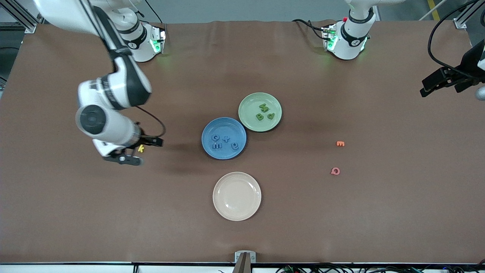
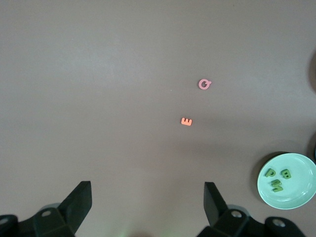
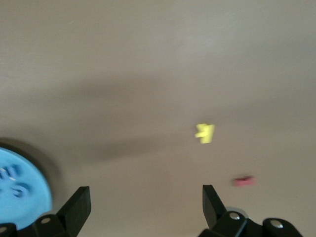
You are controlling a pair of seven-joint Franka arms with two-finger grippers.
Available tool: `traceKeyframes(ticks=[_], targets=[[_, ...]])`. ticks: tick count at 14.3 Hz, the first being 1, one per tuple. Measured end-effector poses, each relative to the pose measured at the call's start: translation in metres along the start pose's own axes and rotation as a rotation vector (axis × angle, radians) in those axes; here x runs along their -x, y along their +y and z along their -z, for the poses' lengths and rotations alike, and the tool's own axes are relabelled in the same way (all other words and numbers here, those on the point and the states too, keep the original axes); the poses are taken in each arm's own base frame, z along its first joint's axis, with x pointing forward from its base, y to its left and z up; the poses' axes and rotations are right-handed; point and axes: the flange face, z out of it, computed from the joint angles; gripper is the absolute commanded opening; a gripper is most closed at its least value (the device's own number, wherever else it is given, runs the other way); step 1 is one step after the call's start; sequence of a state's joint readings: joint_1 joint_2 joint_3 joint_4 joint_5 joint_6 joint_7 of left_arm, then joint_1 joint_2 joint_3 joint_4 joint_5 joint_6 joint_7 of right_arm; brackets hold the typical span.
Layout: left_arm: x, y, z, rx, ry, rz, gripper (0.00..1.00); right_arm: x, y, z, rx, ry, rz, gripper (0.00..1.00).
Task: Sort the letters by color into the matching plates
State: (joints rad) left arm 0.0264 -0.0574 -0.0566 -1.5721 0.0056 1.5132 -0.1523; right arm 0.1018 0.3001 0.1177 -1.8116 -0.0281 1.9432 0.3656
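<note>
Blue plate (image 1: 223,138) with dark blue letters (image 1: 225,142); pale green plate (image 1: 260,112), green letters (image 1: 265,112); cream plate (image 1: 237,196); brown table (image 1: 379,208).

Front view: high camera facing both arm bases, which stand along the frame's top edge, taking in the whole bench (image 1: 75,212). Left wrist view: looks down from well above the bench past the left hand (image 2: 148,202); it shares the green plate (image 1: 260,112), orange letter (image 1: 340,143) and pink letter (image 1: 335,171) with the front view. Right wrist view: likewise downward past the right hand (image 3: 145,205), sharing the blue plate (image 1: 223,137) and yellow letter (image 1: 141,148).

Orange letter (image 1: 340,143) "m"; yellow letter (image 1: 141,148) "K".
</note>
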Motion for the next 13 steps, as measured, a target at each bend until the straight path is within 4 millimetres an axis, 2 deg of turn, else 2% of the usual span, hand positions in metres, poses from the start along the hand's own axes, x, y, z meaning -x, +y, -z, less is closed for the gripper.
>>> traceKeyframes(ticks=[3, 7, 10, 13], targets=[[0.004, 0.002, 0.003, 0.000, 0.005, -0.004, 1.00, -0.007, 0.067, 0.041, -0.005, -0.027, 0.037, 1.00], [0.007, 0.012, 0.003, -0.002, 0.001, -0.028, 1.00, -0.015, 0.129, 0.100, -0.019, -0.044, 0.049, 1.00], [0.018, 0.039, 0.010, -0.006, 0.013, -0.082, 1.00, -0.012, 0.153, 0.142, -0.009, -0.045, 0.032, 1.00], [0.025, 0.041, 0.019, -0.007, 0.026, -0.119, 1.00, -0.008, 0.153, 0.170, -0.010, -0.023, 0.033, 1.00]])
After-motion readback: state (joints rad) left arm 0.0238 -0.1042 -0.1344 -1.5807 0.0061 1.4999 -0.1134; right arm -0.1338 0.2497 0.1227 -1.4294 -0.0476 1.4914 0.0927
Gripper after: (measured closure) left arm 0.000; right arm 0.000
